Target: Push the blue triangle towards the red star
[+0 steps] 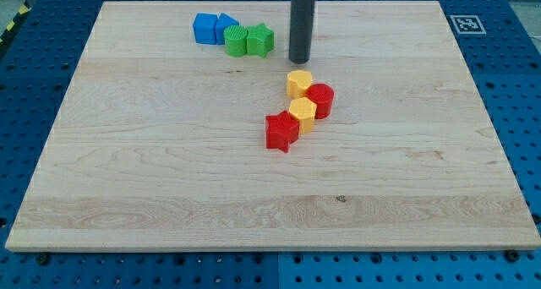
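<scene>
The blue triangle (226, 26) lies near the view's top, left of centre, between a blue cube (204, 28) on its left and a green cylinder (236, 40) on its right. The red star (282, 131) sits near the board's middle, well below and to the right of the triangle. My tip (300, 59) is at the end of the dark rod, right of the green star (260, 40) and just behind a yellow block (299, 83). It is apart from the blue triangle.
A red cylinder (320, 100) and a second yellow block (303, 113) cluster with the red star. The wooden board (169, 171) lies on a blue perforated table. A marker tag (466, 24) is at the board's top right corner.
</scene>
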Robot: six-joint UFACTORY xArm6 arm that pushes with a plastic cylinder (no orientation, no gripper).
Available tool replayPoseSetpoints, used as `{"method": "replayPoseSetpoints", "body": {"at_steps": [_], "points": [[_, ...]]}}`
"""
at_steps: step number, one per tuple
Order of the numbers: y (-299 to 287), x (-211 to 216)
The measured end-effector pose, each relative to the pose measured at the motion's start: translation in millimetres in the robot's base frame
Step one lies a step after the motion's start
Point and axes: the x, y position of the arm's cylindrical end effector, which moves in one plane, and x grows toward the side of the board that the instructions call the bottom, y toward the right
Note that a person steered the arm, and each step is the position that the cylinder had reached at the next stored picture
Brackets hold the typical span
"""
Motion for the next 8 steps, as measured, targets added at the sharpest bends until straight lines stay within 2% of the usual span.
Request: {"method": "replayPoseSetpoints", "body": {"at_steps": [1, 2, 6, 8], "points": [[30.7, 14.5], [32.1, 23.9], [-72.3, 20.0], [-13.9, -18.9]]}}
